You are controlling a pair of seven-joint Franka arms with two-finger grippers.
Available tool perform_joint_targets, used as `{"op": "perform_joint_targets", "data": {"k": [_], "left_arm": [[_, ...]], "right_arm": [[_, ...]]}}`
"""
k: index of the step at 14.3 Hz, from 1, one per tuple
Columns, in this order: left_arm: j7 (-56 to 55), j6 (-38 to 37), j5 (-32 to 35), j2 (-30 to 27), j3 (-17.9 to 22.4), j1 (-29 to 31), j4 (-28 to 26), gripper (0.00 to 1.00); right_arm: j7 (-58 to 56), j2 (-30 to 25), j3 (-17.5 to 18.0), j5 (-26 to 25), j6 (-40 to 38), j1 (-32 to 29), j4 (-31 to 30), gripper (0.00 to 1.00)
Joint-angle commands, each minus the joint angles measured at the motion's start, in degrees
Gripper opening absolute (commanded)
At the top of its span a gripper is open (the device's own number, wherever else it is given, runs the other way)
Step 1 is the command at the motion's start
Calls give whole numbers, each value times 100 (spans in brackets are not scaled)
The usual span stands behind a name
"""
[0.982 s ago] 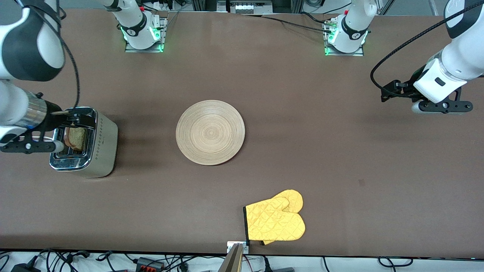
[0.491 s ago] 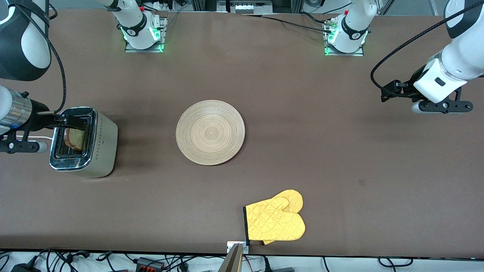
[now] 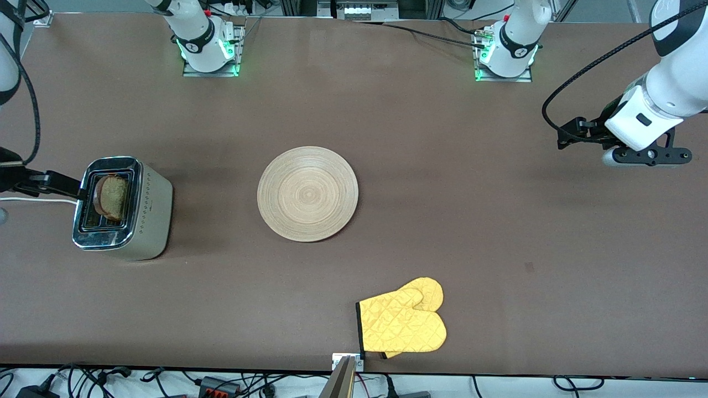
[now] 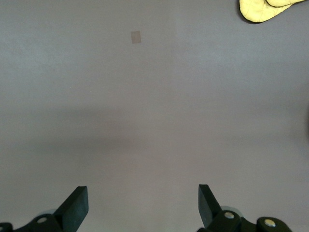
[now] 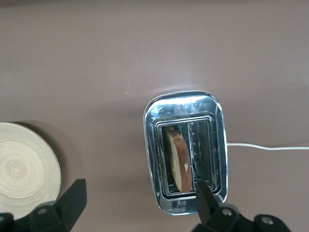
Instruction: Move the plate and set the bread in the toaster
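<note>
Fingers (image 5: 72,198) spread, right gripper (image 5: 140,203) above toaster (image 5: 186,150).

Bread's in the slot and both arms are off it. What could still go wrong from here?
The pale brown-crusted bread slice leans tilted in the shiny silver toaster, sticking above its slot, so it may jam if pushed down. The open right gripper hangs over the toaster; a careless move could clip it or snag its white cord.
</note>
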Motion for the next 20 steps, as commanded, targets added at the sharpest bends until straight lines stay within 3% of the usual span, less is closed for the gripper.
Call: {"op": "perform_joint_targets", "data": {"k": [1,5,9,12,20], "left_arm": [[-16,-54,-62,-61,-12,31,6,100],[-25,-54,-62,-61,-12,31,6,100],[-16,-54,-62,-52,-12,31,6,100],[-25,-54,-62,-52,-12,31,15,100],[-25,-54,-62,-52,-12,31,6,100]], "right_arm": [[-115,-270,296,-125,145,-198,-317,100],[-106,-690,287,-283,224,-154,-930,100],[-141,-1710,296,-283,988,-163,-2574,100],[-142,-1791,322,-283,464,-146,-2359,100],[-159,-1773,331,-231,427,-146,-2190,100]]}}
